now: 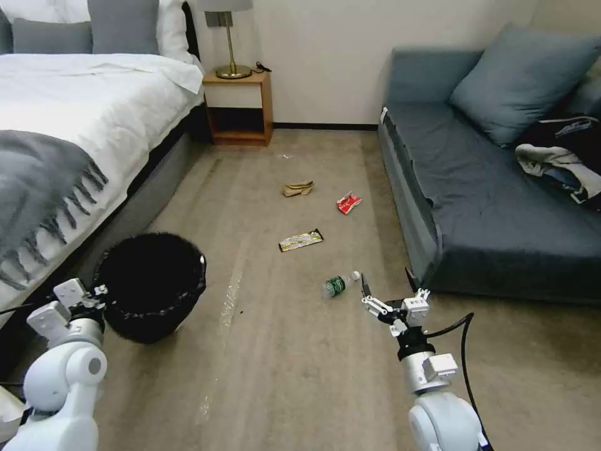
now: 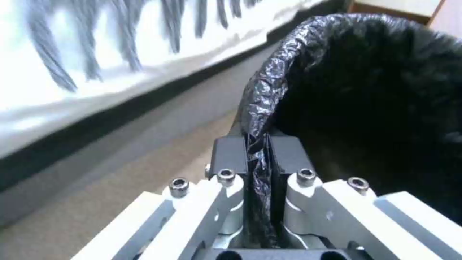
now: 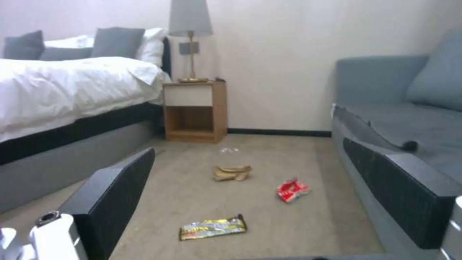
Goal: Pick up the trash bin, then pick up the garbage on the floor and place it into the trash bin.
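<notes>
Left gripper (image 2: 258,159) pinches the wrinkly black liner rim of the round trash bin (image 1: 150,285) beside the bed; it looks light, though the film may slip.
Right gripper (image 1: 387,283), spread wide, hovers by the clear green-labelled bottle (image 1: 339,284): smooth, light, best grasped mid-body.

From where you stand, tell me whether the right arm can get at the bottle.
Probably yes: the right tool hangs open just beside the bottle, bare carpet between them, while the left tool grips the trash bin.
</notes>
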